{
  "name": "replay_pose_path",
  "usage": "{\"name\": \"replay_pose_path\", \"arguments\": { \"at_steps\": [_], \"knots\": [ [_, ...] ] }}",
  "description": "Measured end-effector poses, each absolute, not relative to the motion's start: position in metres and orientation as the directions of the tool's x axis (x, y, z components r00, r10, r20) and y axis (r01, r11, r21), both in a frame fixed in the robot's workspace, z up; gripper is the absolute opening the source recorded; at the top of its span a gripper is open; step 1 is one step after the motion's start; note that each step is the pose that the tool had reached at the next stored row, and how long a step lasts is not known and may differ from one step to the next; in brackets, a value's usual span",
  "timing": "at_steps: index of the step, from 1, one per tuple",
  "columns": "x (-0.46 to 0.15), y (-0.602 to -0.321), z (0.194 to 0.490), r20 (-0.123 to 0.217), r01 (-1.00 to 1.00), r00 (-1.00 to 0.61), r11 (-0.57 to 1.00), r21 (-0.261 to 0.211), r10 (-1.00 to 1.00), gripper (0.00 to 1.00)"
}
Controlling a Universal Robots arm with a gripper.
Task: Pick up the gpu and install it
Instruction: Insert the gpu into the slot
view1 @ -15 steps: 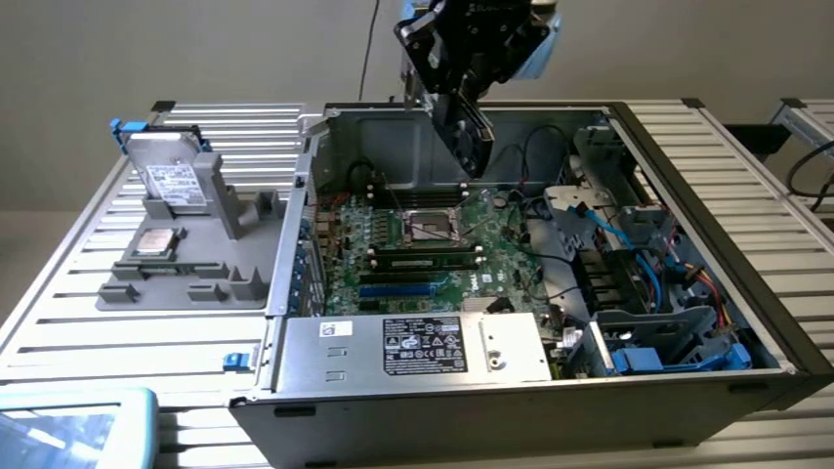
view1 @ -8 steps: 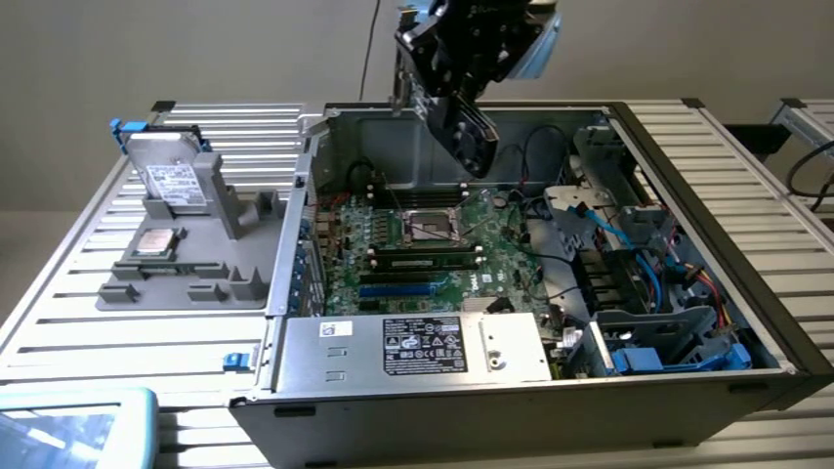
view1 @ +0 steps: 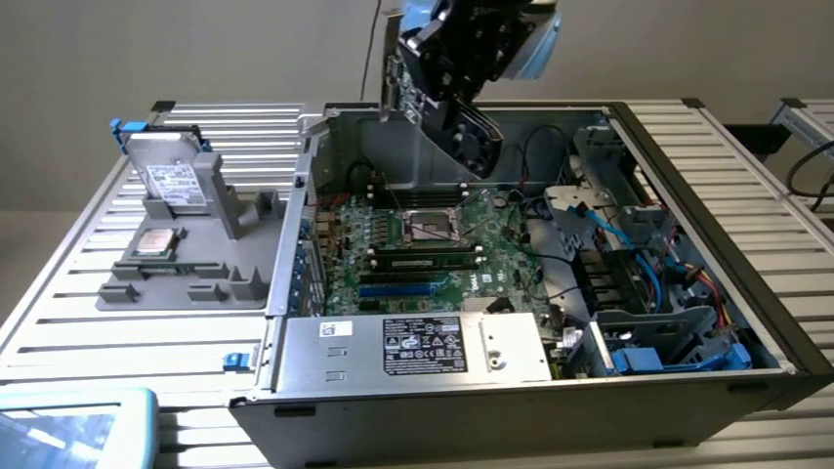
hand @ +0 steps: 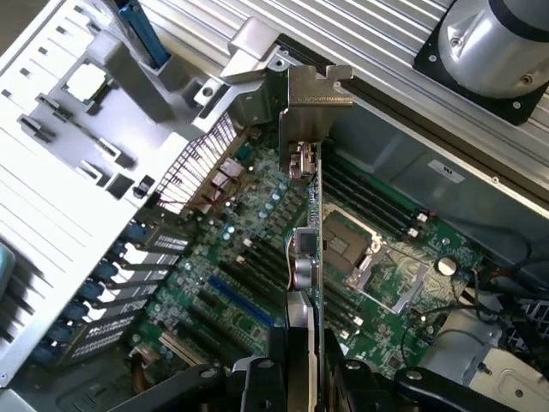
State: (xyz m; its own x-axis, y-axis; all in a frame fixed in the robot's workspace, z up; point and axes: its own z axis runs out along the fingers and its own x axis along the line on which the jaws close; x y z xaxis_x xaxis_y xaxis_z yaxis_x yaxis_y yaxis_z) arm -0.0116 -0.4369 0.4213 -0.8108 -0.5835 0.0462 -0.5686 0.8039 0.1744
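My gripper (view1: 459, 61) hangs over the back of the open computer case (view1: 704, 391), shut on the gpu (view1: 450, 122). The card is tilted in the air above the motherboard (view1: 437, 239), its silver end bracket (view1: 387, 83) toward the exterior view's left. In the wrist view the gpu (hand: 305, 249) shows edge-on between my fingers (hand: 259, 379), and its bracket (hand: 314, 90) reaches toward the case's rear wall. The green motherboard (hand: 257, 283) with its blue slot (hand: 244, 300) lies below; the card touches nothing there.
A grey fixture (view1: 195, 269) at the exterior view's left carries a silver hard drive (view1: 174, 183) and a processor chip (view1: 156, 241). The power supply (view1: 417, 347) fills the case's front. Cables and blue drive bays (view1: 651, 293) crowd the right side. Slatted table (view1: 92, 332) surrounds all.
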Motion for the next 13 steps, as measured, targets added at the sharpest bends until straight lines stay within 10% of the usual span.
{"name": "replay_pose_path", "arguments": {
  "at_steps": [13],
  "knots": [
    [-0.0116, -0.4369, 0.4203, 0.046, -0.741, -0.652, 0.648, 0.174, -0.757, 0.27]
  ]
}}
